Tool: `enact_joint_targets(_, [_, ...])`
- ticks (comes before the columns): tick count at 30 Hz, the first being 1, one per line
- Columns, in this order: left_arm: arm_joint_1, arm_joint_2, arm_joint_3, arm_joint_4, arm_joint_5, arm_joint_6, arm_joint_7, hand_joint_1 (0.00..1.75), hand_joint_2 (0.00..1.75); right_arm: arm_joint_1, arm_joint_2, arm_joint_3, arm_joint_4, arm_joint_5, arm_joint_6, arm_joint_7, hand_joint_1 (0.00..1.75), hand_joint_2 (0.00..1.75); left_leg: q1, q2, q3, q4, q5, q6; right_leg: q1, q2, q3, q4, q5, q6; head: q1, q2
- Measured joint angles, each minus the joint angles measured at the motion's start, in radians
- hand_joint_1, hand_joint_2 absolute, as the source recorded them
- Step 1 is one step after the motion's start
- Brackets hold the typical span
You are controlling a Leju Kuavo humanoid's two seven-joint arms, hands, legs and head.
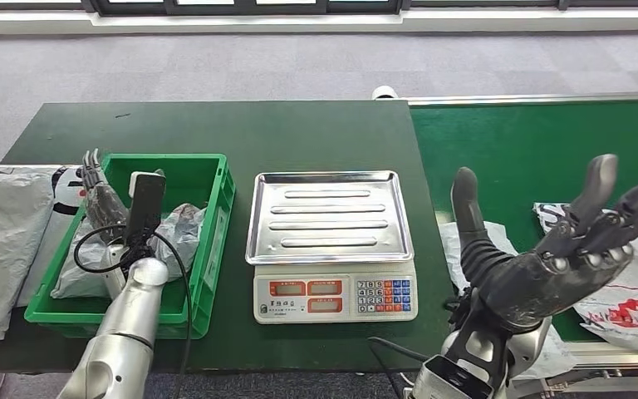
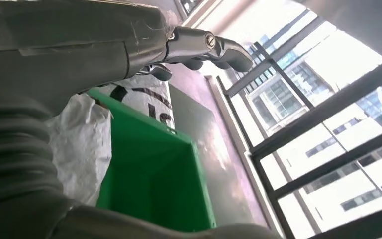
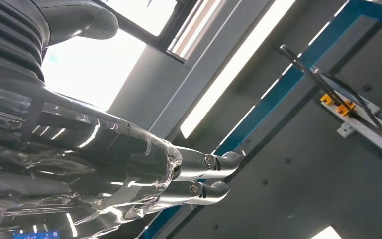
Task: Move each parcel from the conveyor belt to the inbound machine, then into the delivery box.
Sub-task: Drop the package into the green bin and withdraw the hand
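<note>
My right hand [image 1: 548, 241] is raised palm-up over the near edge of the green conveyor belt [image 1: 540, 145], fingers spread and holding nothing. A white parcel with red print [image 1: 631, 287] lies on the belt beneath and right of it, and another pale parcel [image 1: 482, 237] lies just left. The scale with its steel tray [image 1: 330, 214] is bare. My left hand [image 1: 104, 204] is raised above the green delivery box [image 1: 208, 195], fingers extended above a white parcel [image 1: 179, 233] inside; it holds nothing. In the left wrist view the fingers [image 2: 204, 47] stretch past the box toward the window.
A large grey-white bag [image 1: 4, 241] lies on the dark green table left of the box. A black cable loops along my left forearm. The scale's keypad [image 1: 382, 295] faces me at the table's front edge.
</note>
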Motion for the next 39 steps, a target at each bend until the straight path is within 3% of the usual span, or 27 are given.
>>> enact_joint_targets(8, [0.073, -0.012, 0.027, -0.14, 0.012, 0.0, 0.039, 0.0, 0.0, 0.016, 0.001, -0.043, 0.0, 0.004, 0.0, 0.0, 0.0, 1.75, 0.001, 0.0, 0.0, 0.0, 0.0, 0.0, 0.001, 0.0, 0.0, 0.0, 0.0, 0.0, 0.0, 0.0])
enact_joint_targets(12, [0.105, -0.016, 0.027, -0.184, 0.044, 0.0, -0.008, 0.0, 1.75, 0.028, 0.001, -0.058, 0.0, 0.009, 0.0, 0.0, 0.0, 1.75, 0.001, 0.0, 0.0, 0.0, 0.0, 0.0, 0.001, 0.0, 0.0, 0.0, 0.0, 0.0, 0.0, 0.0])
enact_joint_targets(14, [0.126, -0.022, 0.027, -0.217, 0.132, -0.014, -0.094, 0.0, 1.75, 0.035, 0.001, -0.068, 0.008, 0.035, 0.0, 0.008, 0.0, 1.75, 0.001, 0.0, -0.001, 0.0, 0.0, -0.001, 0.001, 0.0, 0.0, 0.0, 0.0, 0.0, 0.0, 0.0])
enact_joint_targets(16, [0.164, -0.026, 0.021, -0.279, 0.313, -0.074, -0.195, 0.0, 1.75, 0.035, -0.004, -0.088, 0.055, 0.132, 0.0, 0.088, 0.0, 1.75, 0.001, 0.002, 0.0, 0.0, -0.001, -0.001, 0.001, 0.001, 0.0, 0.0, 0.0, -0.001, 0.0, 0.0])
enact_joint_targets(20, [0.276, -0.014, -0.068, -0.463, 0.606, -0.217, -0.252, 0.0, 1.75, 0.015, -0.089, -0.105, 0.229, 0.368, 0.009, 0.492, 0.0, 1.75, 0.001, 0.0, -0.001, 0.0, -0.001, 0.0, 0.001, 0.0, -0.001, 0.0, -0.001, 0.0, 0.0, 0.0])
enact_joint_targets(25, [0.393, 0.001, -0.18, -0.632, 0.686, -0.297, -0.26, 0.0, 1.75, -0.03, -0.199, -0.135, 0.396, 0.509, 0.104, 0.764, 0.0, 1.75, 0.0, -0.004, -0.003, 0.0, 0.0, 0.001, 0.0, -0.005, -0.001, -0.001, -0.001, 0.0, 0.0, 0.0])
enact_joint_targets(29, [0.473, 0.0, -0.267, -0.72, 0.714, -0.342, -0.25, 0.0, 1.75, -0.055, -0.285, -0.219, 0.527, 0.551, 0.192, 0.89, 0.0, 1.75, -0.001, -0.006, -0.004, 0.001, -0.001, 0.002, 0.0, -0.006, -0.001, -0.002, -0.001, 0.001, 0.0, 0.0])
enact_joint_targets(34, [0.523, -0.004, -0.353, -0.755, 0.711, -0.354, -0.247, 0.0, 1.75, -0.058, -0.349, -0.312, 0.637, 0.55, 0.235, 0.928, 0.0, 1.75, -0.001, -0.005, -0.004, 0.001, -0.002, 0.003, 0.0, -0.006, -0.002, -0.002, -0.002, 0.002, 0.0, 0.0])
enact_joint_targets(37, [0.536, -0.004, -0.38, -0.773, 0.716, -0.354, -0.246, 0.0, 1.75, -0.06, -0.374, -0.352, 0.691, 0.526, 0.272, 0.935, 0.0, 0.44, -0.001, -0.005, -0.004, 0.001, -0.002, 0.003, 0.0, -0.006, -0.002, -0.002, -0.002, 0.002, 0.0, 0.0])
enact_joint_targets(38, [0.539, -0.004, -0.384, -0.779, 0.719, -0.354, -0.246, 0.0, 1.75, -0.061, -0.381, -0.363, 0.711, 0.514, 0.283, 0.932, 0.0, 0.44, -0.001, -0.005, -0.004, 0.001, -0.002, 0.003, 0.0, -0.006, -0.002, -0.002, -0.002, 0.002, 0.0, 0.0])
enact_joint_targets(39, [0.542, -0.003, -0.386, -0.785, 0.721, -0.353, -0.244, 0.0, 1.75, -0.064, -0.387, -0.374, 0.732, 0.502, 0.294, 0.927, 0.0, 0.87, 0.0, -0.005, -0.004, 0.001, -0.002, 0.003, 0.0, -0.006, -0.002, -0.002, -0.002, 0.002, 0.0, 0.0])
